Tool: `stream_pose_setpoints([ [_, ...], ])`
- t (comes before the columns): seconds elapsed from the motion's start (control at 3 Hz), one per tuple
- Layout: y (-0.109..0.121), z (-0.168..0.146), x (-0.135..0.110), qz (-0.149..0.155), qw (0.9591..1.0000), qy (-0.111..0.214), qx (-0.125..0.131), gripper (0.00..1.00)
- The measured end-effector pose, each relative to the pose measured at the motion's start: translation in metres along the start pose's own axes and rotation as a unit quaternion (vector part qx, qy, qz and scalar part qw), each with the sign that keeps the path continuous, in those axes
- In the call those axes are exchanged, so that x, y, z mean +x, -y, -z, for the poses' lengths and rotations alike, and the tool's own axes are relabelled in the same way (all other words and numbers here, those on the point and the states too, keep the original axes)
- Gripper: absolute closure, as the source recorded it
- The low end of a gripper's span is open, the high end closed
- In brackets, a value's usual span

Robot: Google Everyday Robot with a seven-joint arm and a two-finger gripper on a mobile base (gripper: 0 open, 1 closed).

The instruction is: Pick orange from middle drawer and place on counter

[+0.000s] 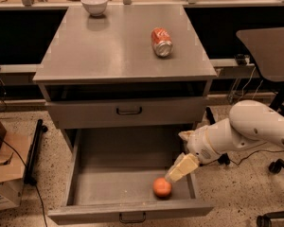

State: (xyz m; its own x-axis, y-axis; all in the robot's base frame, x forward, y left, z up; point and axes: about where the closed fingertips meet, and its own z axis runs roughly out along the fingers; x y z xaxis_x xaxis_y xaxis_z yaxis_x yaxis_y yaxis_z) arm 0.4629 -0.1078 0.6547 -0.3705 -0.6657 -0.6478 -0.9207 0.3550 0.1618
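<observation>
The orange (162,187) lies in the open middle drawer (109,178), near its front right corner. My gripper (176,173) reaches into the drawer from the right on a white arm, its pale fingertips just above and right of the orange, close to touching it. The counter (109,46) is the grey top of the cabinet above.
A red soda can (161,42) lies on its side on the counter, and a white bowl (94,4) stands at its back left. A closed drawer front with a handle (128,110) is above the open drawer. A dark side table (270,46) stands right; a cardboard box (2,174) left.
</observation>
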Motion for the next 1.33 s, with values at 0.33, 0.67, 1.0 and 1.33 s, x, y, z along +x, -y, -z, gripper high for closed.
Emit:
stream_pose_setpoints([
  [0.33,0.001,-0.047,0.015,-0.008,0.9997,-0.014,-0.017,0.0],
  [0.67,0.009,-0.098,0.041,-0.018,0.9991,-0.016,-0.034,0.0],
  [1.0,0.018,-0.143,0.066,-0.032,0.998,-0.017,-0.052,0.0],
  [1.33,0.034,-0.175,0.094,-0.053,0.9967,-0.014,-0.06,0.0],
])
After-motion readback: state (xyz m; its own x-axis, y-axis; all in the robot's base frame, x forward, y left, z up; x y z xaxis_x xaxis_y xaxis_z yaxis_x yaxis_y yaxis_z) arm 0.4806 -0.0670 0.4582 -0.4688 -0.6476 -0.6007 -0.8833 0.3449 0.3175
